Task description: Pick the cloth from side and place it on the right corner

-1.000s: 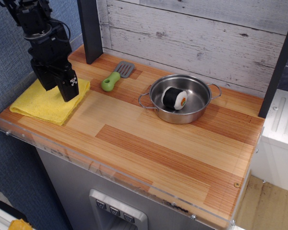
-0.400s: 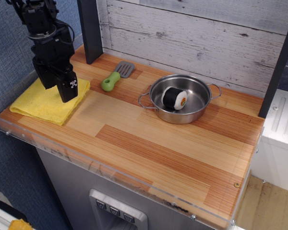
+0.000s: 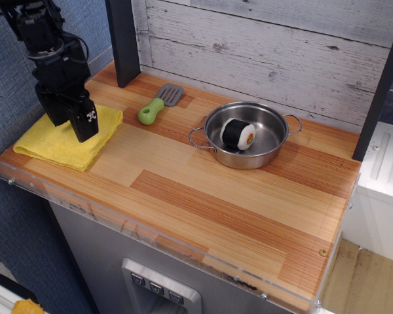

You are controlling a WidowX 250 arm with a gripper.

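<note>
- One cloth (image 3: 62, 142), bright yellow and folded, lies flat at the left end of the desk (image 3: 203, 209), close to the front rim.
- Gripper (image 3: 83, 127) hangs over the cloth's back right part, tip low at the fabric; it is released, not clenched.
- Arm comes down from the upper left, tilted, the black wrist leaning toward the cloth.
- Judgement: pinch near a folded edge so all layers lift together.
- Carry high over the pan (image 3: 243, 136), then set it at the right corner (image 3: 318, 258), near the brass screw (image 3: 323, 252).

Bright, even light; soft shadows.
</note>
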